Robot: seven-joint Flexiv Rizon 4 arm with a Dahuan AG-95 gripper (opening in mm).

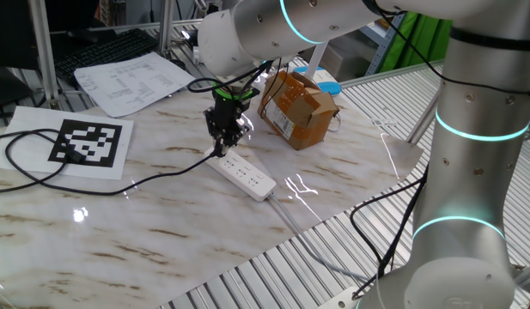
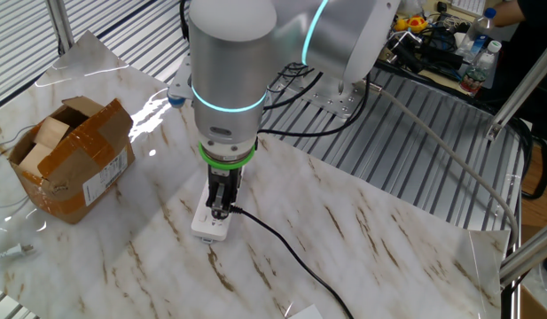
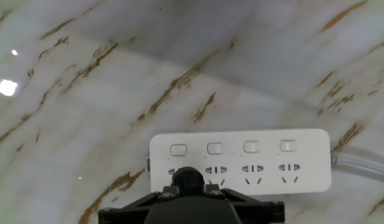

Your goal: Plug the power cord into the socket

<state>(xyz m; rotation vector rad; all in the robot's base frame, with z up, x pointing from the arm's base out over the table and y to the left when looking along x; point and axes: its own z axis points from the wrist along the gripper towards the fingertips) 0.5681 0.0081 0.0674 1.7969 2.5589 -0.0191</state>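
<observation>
gripper (image 1: 222, 137): sitting right down over one end of the strip, fingers pointing straight at the table. also seen in the other fixed view (image 2: 220, 209).
jaws: closed in tight around the plug as far as i can see, hardly any gap. the finger tips themselves are mostly hidden in the hand view.
plug (image 3: 188, 177): small round black thing, right on the end outlet of the strip, just under the first switch. can't tell if it's fully seated or just resting on the holes.
cord (image 1: 153, 178): thin black cable, runs off from the gripper across the marble, loops past the marker sheet. in the other fixed view (image 2: 282, 246) it trails away from the strip toward the near table edge.
strip (image 3: 241, 158): white, lying flat on the table, four switches in a row with four outlets beside them. three outlets are bare. also visible in one fixed view (image 1: 245, 176) and partly under the hand in the other (image 2: 208, 226).
strip lead (image 3: 360, 162): grey-white, leaves the end opposite the plug.
box (image 1: 297, 107): brown cardboard, flaps open, near the strip but not touching.
marker sheet (image 1: 84, 142): paper with a black-and-white square pattern, well apart from the strip.
table (image 3: 117, 74): marble look, brown streaks.
</observation>
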